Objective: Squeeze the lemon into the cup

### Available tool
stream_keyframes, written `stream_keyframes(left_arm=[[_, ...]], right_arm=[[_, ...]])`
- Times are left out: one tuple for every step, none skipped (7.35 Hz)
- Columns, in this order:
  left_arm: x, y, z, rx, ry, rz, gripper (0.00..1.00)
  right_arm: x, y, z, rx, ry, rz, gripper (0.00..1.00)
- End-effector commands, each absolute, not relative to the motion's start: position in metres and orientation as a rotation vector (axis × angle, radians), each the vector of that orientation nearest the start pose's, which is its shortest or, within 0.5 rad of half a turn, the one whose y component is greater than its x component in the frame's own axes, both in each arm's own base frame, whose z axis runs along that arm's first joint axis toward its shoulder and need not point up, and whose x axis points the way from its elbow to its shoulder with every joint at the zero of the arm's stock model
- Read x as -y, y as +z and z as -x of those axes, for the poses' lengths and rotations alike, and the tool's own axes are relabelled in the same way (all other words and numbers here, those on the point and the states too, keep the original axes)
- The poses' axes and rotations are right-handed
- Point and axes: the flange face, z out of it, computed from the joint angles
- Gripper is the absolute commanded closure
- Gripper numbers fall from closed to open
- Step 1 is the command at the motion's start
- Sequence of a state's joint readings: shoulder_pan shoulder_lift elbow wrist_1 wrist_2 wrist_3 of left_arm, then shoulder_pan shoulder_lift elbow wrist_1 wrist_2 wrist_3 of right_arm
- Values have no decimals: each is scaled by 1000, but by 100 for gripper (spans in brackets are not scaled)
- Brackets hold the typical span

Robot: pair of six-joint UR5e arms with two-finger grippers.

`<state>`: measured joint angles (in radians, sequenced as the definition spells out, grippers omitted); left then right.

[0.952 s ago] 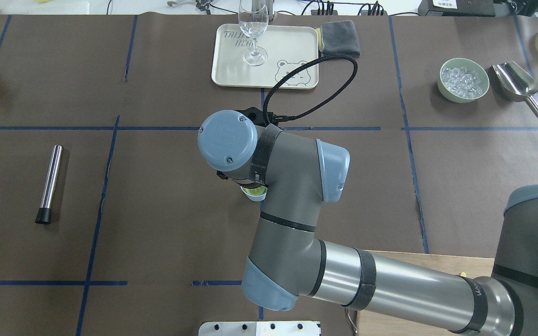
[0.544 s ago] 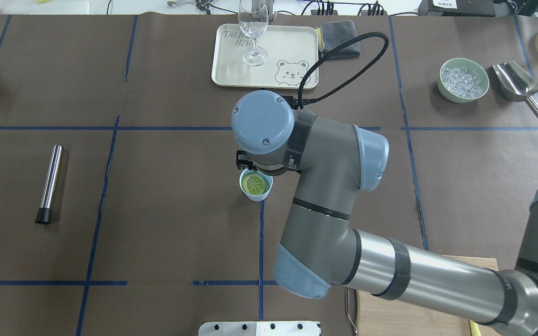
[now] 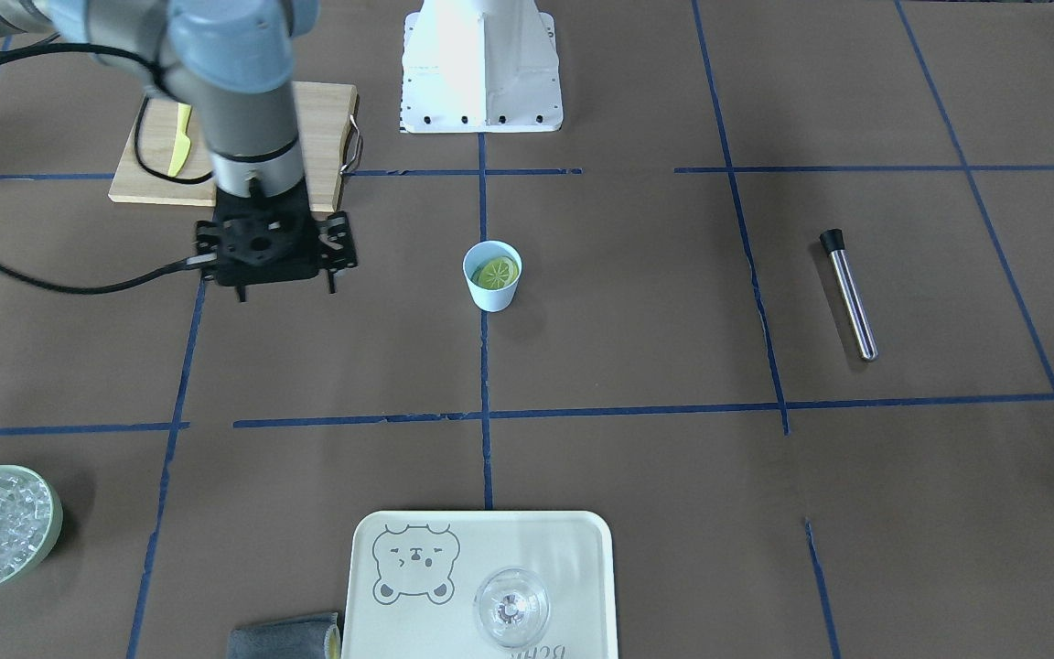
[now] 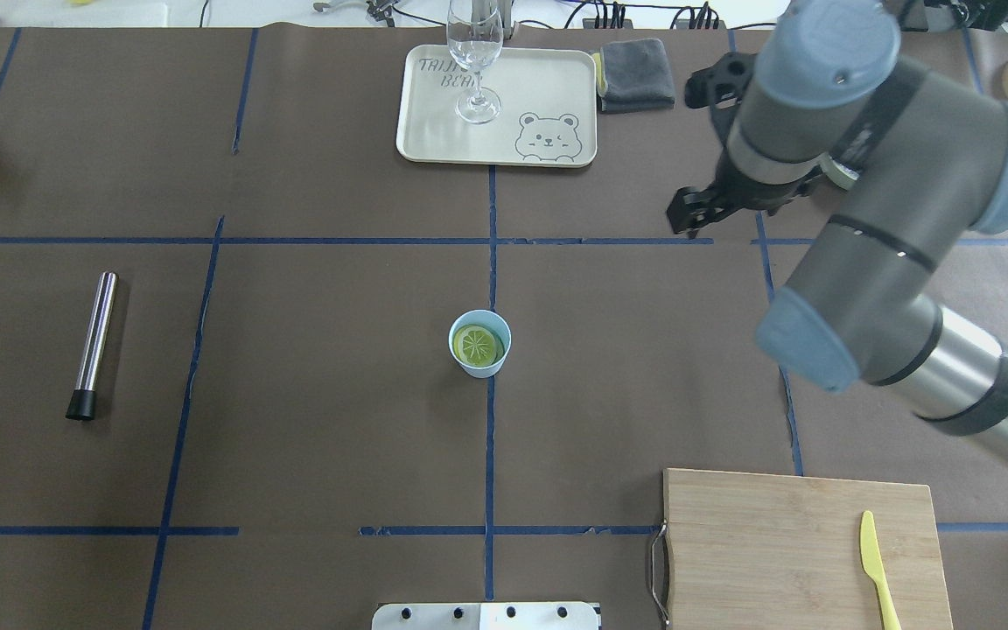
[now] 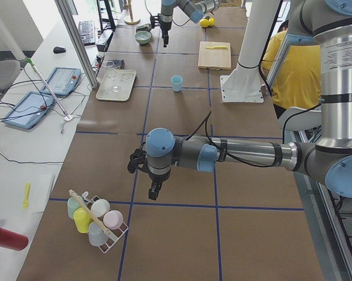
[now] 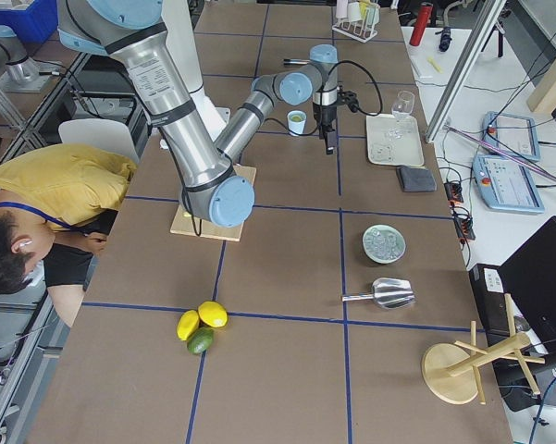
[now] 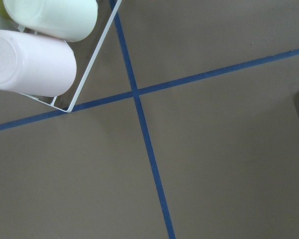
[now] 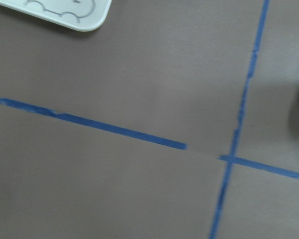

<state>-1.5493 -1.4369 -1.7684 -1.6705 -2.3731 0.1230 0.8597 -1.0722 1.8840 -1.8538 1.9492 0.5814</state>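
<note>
mid-table, the lemon (image 4: 479,345) sits inside the cup (image 4: 479,369) with nothing gripping it, so i'd say the squeeze looks done. farther out, the right gripper (image 4: 686,213) hangs well apart from it, can't tell if it's spread or pinched. the left gripper (image 5: 154,191) only shows in the left side view, near the wire rack (image 5: 99,225), also unreadable.

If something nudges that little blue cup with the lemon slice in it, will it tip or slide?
Probably light: the cup looks plastic, holding just the lemon slice. Narrower at its base, so a high push likely tips it; a low one may slide it.
</note>
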Motion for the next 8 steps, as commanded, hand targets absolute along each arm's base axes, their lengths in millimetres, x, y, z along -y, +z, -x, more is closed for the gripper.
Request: stream_keyframes(left_arm=[[445, 611, 52, -791, 202, -194, 0], [445, 612, 52, -791, 203, -193, 0], [446, 611, 52, -793, 204, -194, 0], [445, 610, 52, -792, 208, -200, 0], [447, 602, 52, -791, 214, -214, 0], [458, 595, 48, -789, 231, -233, 0], [459, 584, 47, -785, 250, -270, 0], [467, 577, 47, -782, 263, -294, 0]], right_arm=[[540, 392, 181, 600, -371, -144, 0], [525, 452, 121, 580, -283, -68, 0], [493, 524, 60, 542, -265, -16, 0], [470, 586, -15, 542, -269, -25, 0], [448, 616, -57, 582, -209, -17, 0], [435, 627, -75, 591, -157, -3, 0], [423, 636, -78, 622, -140, 11, 0], [423, 635, -77, 628, -140, 9, 0]])
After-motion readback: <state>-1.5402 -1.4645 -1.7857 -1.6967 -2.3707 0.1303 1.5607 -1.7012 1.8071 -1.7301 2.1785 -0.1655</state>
